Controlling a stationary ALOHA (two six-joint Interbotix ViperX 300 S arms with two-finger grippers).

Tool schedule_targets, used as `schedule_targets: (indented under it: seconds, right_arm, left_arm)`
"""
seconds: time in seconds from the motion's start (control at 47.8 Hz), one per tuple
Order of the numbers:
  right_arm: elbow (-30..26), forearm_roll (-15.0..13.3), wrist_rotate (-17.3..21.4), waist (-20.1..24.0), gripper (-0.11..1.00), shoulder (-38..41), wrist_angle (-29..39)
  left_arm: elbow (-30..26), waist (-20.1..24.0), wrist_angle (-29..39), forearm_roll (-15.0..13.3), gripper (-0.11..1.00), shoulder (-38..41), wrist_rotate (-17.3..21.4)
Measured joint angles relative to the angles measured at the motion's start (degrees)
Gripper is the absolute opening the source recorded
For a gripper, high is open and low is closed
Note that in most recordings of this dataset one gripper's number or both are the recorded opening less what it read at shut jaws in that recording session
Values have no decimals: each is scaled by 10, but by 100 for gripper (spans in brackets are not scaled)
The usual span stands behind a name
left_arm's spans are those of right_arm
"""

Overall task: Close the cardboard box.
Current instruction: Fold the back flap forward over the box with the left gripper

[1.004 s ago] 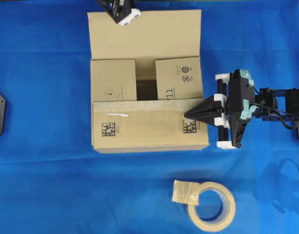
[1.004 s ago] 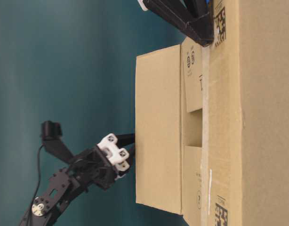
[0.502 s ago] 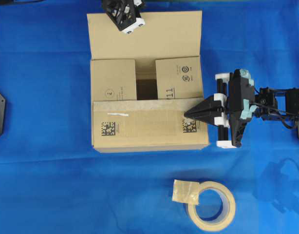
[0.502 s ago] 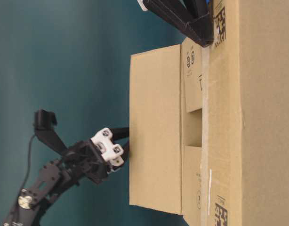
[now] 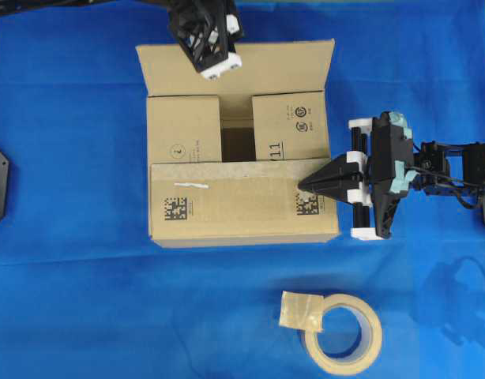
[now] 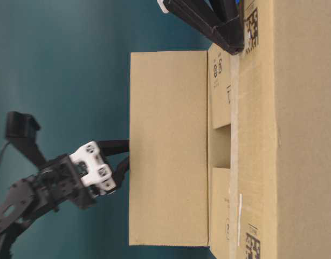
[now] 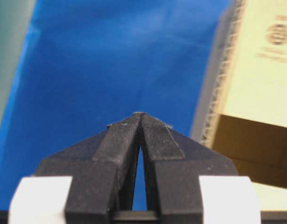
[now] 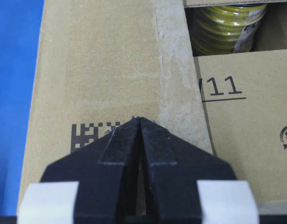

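The large plain brown corrugated cardboard box sat on the blue-covered worktop, directly left of the right fingers and just below the left fingers in the overhead view. Three of its four flaps were already folded flat: the two short inner flaps, and over them the near long flap carrying the printed square codes. The far long flap remained, standing roughly upright in the table-level view.

The right gripper was pressed shut, fingertips together with nothing between them, resting on the right end of the near flap beside one square code and apparently pinning it down. The left gripper was also drawn closed on nothing, its tips meeting in the wrist view; it sat against the outer face of the far flap, to judge by the table-level view, though actual contact could not be confirmed.

The step in hand looked like raising and tipping that last flap. The next move would call for the left fingers to push the flap past vertical toward the right fingers and press it down until its edge met the near flap, while the right fingers held their place. A beige tape roll lay well below the right fingers, apart from the box.
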Motion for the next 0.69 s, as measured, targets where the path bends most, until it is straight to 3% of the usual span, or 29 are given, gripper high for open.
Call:
schedule_targets:
  seconds: [0.356, 0.691]
  right_arm:
    - [0, 0, -1, -1, 0, 0, -4]
    - [0, -1, -1, -1, 0, 0, -4]
  left_arm:
    - [82, -76, -40, -1, 0, -49, -44]
    - [211, -107, -183, -1, 0, -97, -104]
